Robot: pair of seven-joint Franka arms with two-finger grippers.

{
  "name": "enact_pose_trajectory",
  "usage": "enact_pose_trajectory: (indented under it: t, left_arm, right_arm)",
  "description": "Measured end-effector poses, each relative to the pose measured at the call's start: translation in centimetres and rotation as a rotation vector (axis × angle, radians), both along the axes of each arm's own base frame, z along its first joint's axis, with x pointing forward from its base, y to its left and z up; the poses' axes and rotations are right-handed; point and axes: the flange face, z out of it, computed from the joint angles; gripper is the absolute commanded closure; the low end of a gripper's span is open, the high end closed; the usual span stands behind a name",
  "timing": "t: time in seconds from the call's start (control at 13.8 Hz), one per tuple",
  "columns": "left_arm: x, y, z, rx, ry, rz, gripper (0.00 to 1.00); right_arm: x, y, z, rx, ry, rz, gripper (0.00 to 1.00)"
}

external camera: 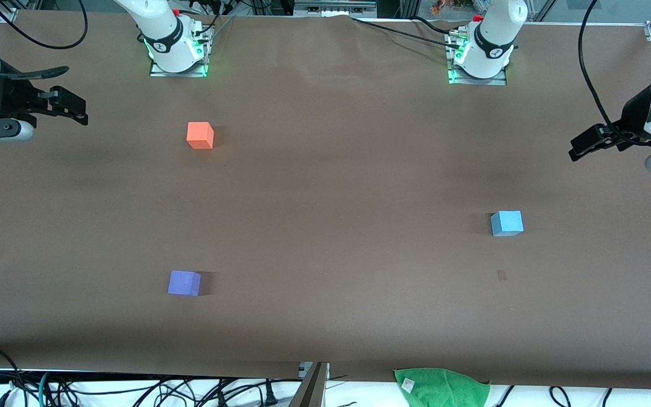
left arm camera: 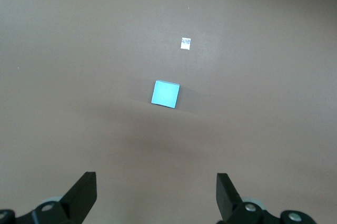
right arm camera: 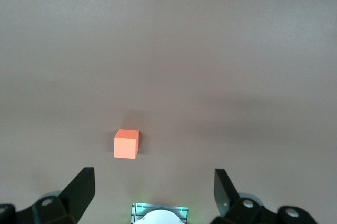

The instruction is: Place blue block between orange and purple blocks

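I see the small sky-blue matte cube toward the left arm's end of the table, well apart from the coral-orange cube and violet-purple cube, nearest my left gripper; both it and the right gripper hang wide open, empty.

Left hand open; right hand open (both aloft, empty).

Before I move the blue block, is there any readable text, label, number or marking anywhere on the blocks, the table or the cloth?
None readable.
Blue block, orange block, purple block: plain faces, no print.
Small white tag on the table near the blue block: too small to read.
White label on the green cloth: too small to read.
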Motion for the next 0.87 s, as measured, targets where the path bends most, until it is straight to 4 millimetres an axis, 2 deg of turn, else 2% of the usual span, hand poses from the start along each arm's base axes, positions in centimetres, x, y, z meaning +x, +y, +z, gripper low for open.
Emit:
enact_pose_trajectory:
  t: [0.72,0.87]
  left_arm:
    - [0.09,0.29,0.12,0.003,-0.008,-0.001,0.0]
    - [-0.16,0.04,-0.09,0.036,0.016,-0.094,0.0]
  right_arm:
    - [0.05,0.0,-0.1,0.0,0.002,0.0,0.0]
    - [0.05,0.0,-0.11,0.0,0.002,0.0,0.0]
